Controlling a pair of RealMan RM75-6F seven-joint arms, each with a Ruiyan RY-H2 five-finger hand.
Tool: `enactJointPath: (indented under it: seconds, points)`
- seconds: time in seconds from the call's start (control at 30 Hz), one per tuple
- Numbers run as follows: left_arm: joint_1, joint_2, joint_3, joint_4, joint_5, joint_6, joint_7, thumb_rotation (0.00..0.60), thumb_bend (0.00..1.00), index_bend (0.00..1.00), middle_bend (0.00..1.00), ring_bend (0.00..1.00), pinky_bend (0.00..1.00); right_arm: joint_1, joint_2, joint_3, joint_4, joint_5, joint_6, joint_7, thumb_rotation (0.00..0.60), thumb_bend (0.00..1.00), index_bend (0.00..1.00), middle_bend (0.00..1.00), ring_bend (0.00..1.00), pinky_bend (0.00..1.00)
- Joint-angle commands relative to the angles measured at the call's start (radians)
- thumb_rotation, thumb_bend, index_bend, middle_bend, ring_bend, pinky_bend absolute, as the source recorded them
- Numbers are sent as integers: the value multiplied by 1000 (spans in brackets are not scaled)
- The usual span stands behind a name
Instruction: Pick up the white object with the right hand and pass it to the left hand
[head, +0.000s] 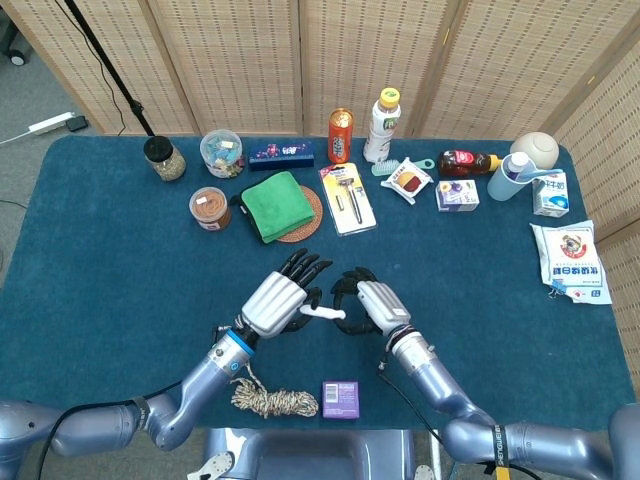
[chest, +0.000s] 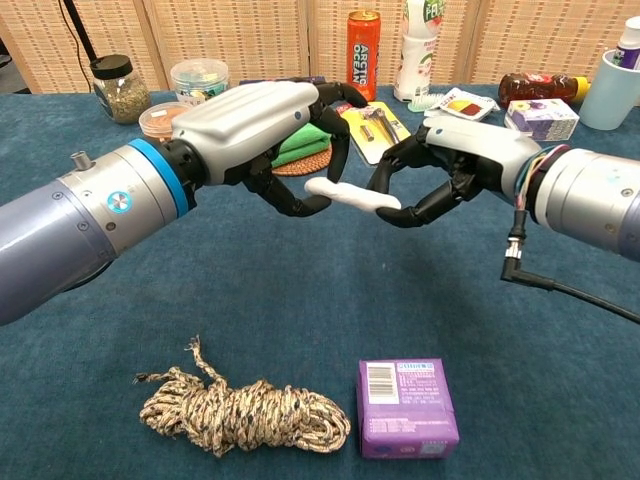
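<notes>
White and slim, the white object (chest: 350, 195) hangs above the table (chest: 300, 310), one end pinched in your right hand (chest: 455, 165), the other among the left hand (chest: 265, 130) fingers, which curl round it without clearly clamping. Release too soon and it likely drops near the rope (chest: 245, 415).

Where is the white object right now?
The white object is lifted off the table, centre of both views, bridging the left hand and right hand.
</notes>
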Motion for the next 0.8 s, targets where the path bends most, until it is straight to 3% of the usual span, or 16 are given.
enactJointPath:
  seconds: [0.03,0.8]
  points:
    - [1,6,0,-4,-2,1,-2,600,369,677,127,77,9,-3,7,-1,-2,-1,1,1,600,395,641,328,144,0]
    - [42,174,-12,-105,4,57,-39,600,370,677,127,72,9,-65,136,-12,-50,-21,55,11,600,396,641,329,144,0]
